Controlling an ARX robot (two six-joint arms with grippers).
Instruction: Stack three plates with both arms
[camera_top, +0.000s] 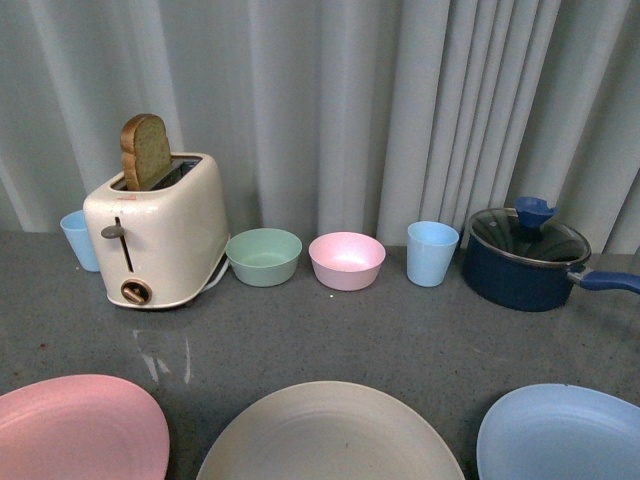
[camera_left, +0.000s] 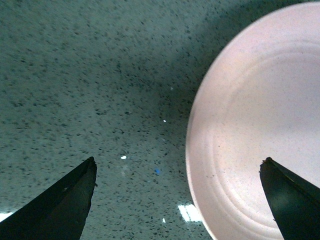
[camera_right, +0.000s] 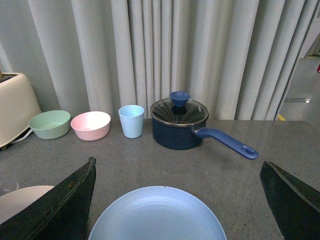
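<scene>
While agape, left claw (camera_left: 178, 161) seemingly over pink plate (camera_left: 250, 125)

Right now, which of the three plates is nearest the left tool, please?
The pink plate, the leftmost one; the left tool hovers over its edge.

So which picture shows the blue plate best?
The right wrist view: the blue plate shows widest there, most of its rim in sight. The front view cuts it off at the corner. The left wrist view shows the pink plate instead.
</scene>
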